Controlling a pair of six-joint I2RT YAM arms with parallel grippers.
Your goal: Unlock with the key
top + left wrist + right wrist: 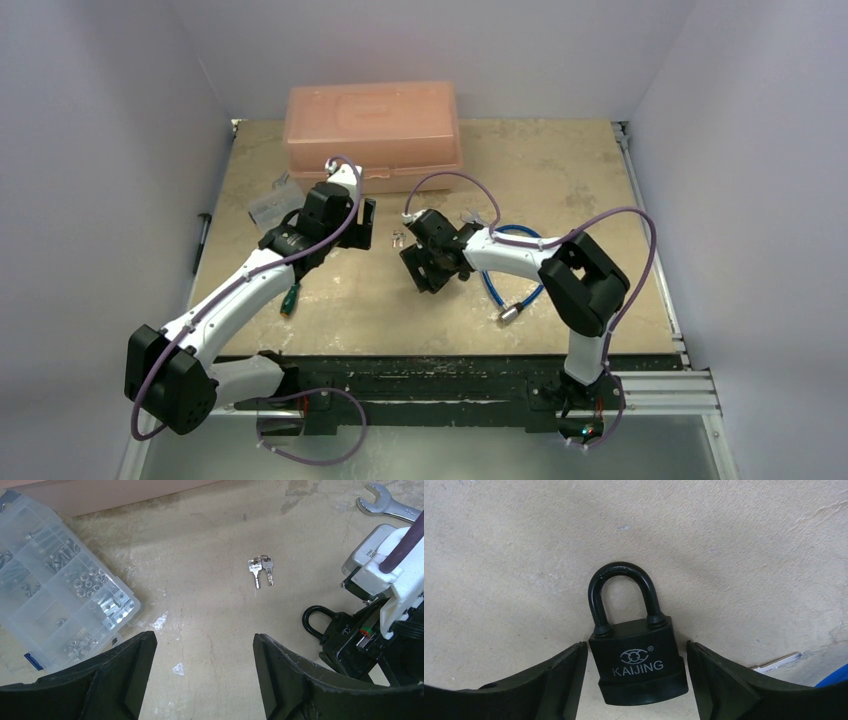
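Right end effector (636, 649) pitched down, jaws straddling padlock (638, 672).

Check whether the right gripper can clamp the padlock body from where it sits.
Probably yes: the padlock lies flat on the table, its body between the right gripper's open fingers, with nothing else in the gap.

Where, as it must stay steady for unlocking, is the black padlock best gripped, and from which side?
Grip the black padlock across its body's two straight side faces, coming from its base end, opposite the shackle. It lies flat, logo up; those parallel sides suit a pinch, whereas the round shackle would probably swivel. The right gripper straddles it so.
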